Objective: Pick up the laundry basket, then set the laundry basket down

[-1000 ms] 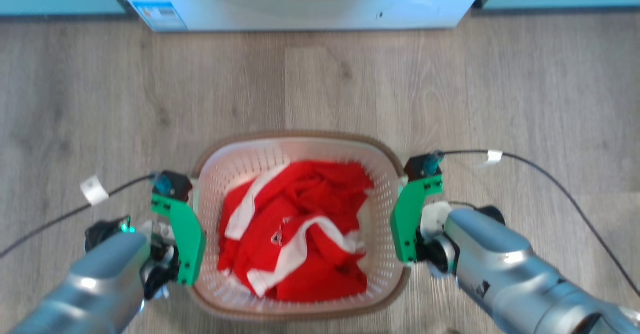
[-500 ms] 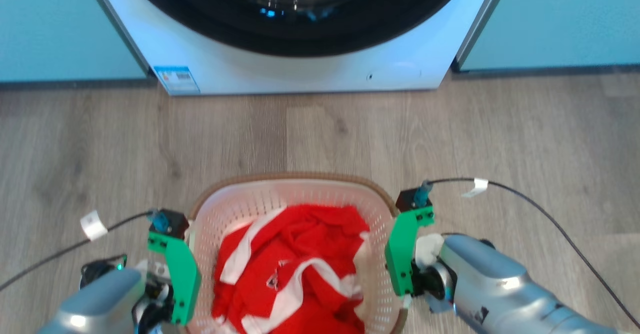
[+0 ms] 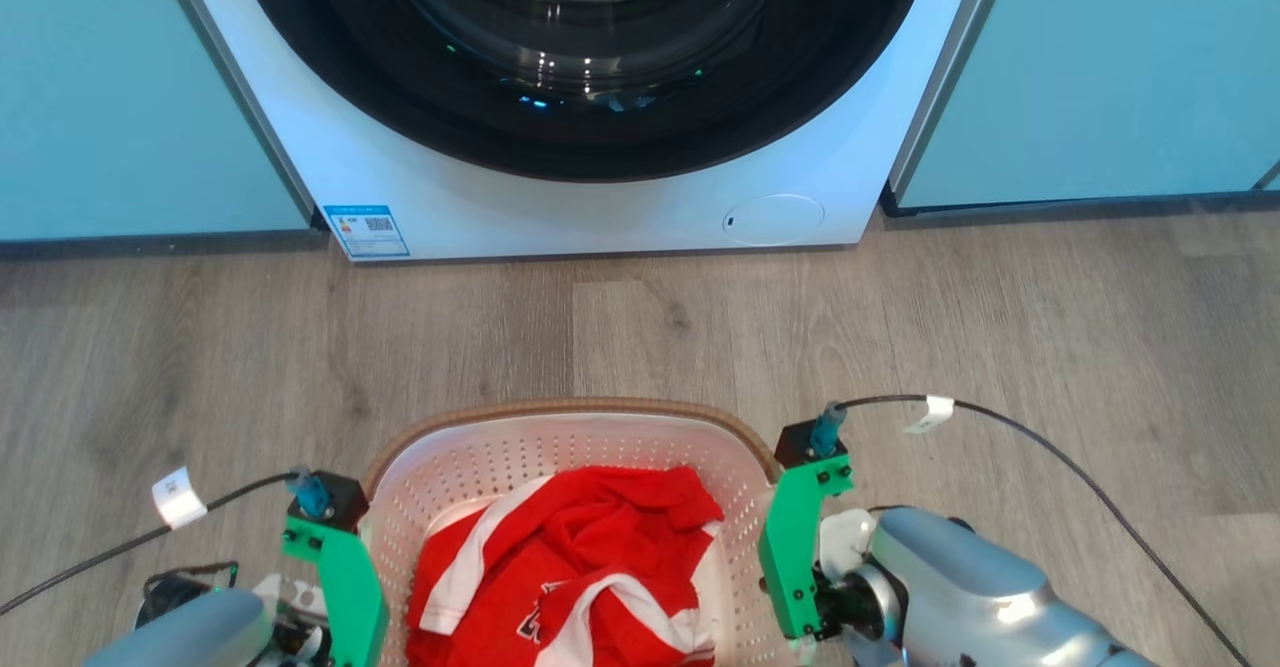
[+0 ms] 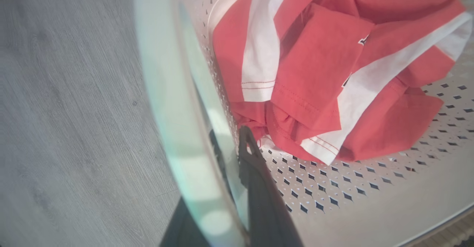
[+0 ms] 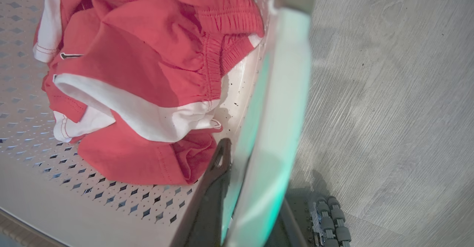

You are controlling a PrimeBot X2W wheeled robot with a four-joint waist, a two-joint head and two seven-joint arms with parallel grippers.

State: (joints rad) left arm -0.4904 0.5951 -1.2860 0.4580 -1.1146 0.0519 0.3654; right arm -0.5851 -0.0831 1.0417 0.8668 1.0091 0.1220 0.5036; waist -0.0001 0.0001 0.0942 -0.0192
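The laundry basket (image 3: 560, 409), cream perforated plastic with a brown rim, sits at the bottom centre of the head view with red and white clothing (image 3: 570, 547) inside. My left gripper (image 4: 229, 139) is shut on the basket's left side: one dark finger (image 4: 255, 180) is inside the wall, and the pale handle (image 4: 174, 128) is blurred between the jaws. My right gripper (image 5: 244, 165) is shut on the right side the same way, with a finger (image 5: 218, 165) inside the perforated wall (image 5: 55, 187). I cannot tell whether the basket touches the floor.
A white washing machine (image 3: 600, 217) with a dark round door (image 3: 580, 47) stands straight ahead, between teal cabinets (image 3: 130, 97) on both sides. Grey wooden floor (image 3: 900, 327) separates it from the basket. Black cables (image 3: 1060, 462) trail from both wrists.
The head camera has tilted up, so the washing machine fills much more of the top and the basket lies lower in the picture. Both grippers keep their hold on the basket's sides.
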